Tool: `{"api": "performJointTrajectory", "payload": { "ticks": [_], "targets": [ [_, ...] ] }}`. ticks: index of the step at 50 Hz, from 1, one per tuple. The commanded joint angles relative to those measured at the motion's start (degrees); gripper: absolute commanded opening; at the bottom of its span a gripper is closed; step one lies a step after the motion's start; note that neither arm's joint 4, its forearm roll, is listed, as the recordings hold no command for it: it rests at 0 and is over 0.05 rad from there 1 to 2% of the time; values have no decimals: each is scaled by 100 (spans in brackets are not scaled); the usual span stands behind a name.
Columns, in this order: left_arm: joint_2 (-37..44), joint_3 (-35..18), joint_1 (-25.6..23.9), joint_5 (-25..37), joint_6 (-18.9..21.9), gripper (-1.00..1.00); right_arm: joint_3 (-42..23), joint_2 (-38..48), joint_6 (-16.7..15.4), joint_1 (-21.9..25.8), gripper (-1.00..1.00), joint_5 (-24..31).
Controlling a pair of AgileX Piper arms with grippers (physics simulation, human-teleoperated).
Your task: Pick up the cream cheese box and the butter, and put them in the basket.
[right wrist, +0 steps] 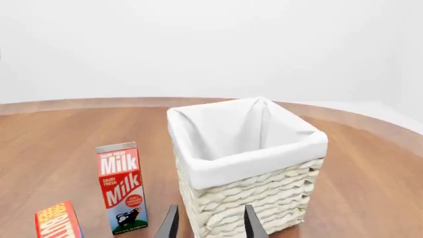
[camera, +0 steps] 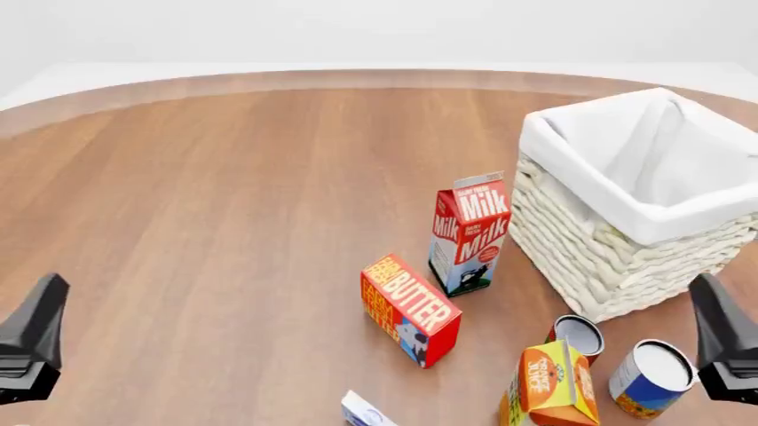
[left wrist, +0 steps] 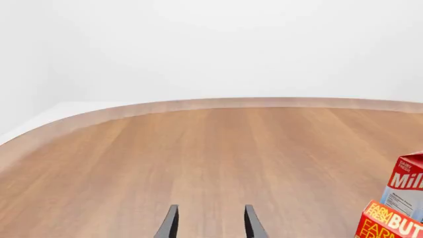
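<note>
I hold both grippers (left gripper (left wrist: 208,224), right gripper (right wrist: 210,223)) parted and empty, the butter (camera: 410,309) lying ahead between them.

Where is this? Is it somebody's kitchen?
Probably not a real kitchen: it looks like a computer-made test table. A round wooden table stands in a blank white room, holding groceries like a milk carton and butter beside a wicker basket.
</note>
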Motion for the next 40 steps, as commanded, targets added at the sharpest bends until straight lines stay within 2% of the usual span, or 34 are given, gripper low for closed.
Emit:
{"api": "performJointTrajectory", "payload": {
  "ticks": [1, 11, 15, 20, 21, 22, 23, 25, 27, 29, 31, 38, 40],
  "targets": [
    [36, -16, 1, -16, 0, 100, -15, 44, 12, 20, 100, -10],
    [78, -21, -4, -45, 37, 100, -9, 225, 12, -4, 100, -179],
    [71, -25, 3, -48, -42, 100, -16, 142, 4, 5, 100, -87],
    [95, -32, -16, -48, 57, 100, -29, 51, 14, 19, 100, 17],
    [16, -27, 127, -21, -233, 100, -28, 41, 14, 19, 100, 29],
    [11, -26, 163, -19, -298, 100, -33, 42, 16, 15, 100, 34],
    [29, -32, 99, -12, -142, 100, -34, 39, 34, 16, 100, 39],
    [26, -31, 93, -14, -159, 100, -32, 42, 43, 23, 100, 48],
    [25, -30, 92, -13, -151, 100, -7, 567, 495, 139, 100, -223],
    [22, -29, 92, -11, -159, 100, -67, 158, 203, 319, 100, 56],
    [19, -27, 93, -11, -161, 100, -36, 61, 427, 366, 100, 168],
    [11, -22, 94, -9, -163, 100, -474, 238, 480, 401, 100, 391],
    [10, -20, 93, -8, -163, 100, -560, 490, 487, 449, 100, 276]
  ]
}}
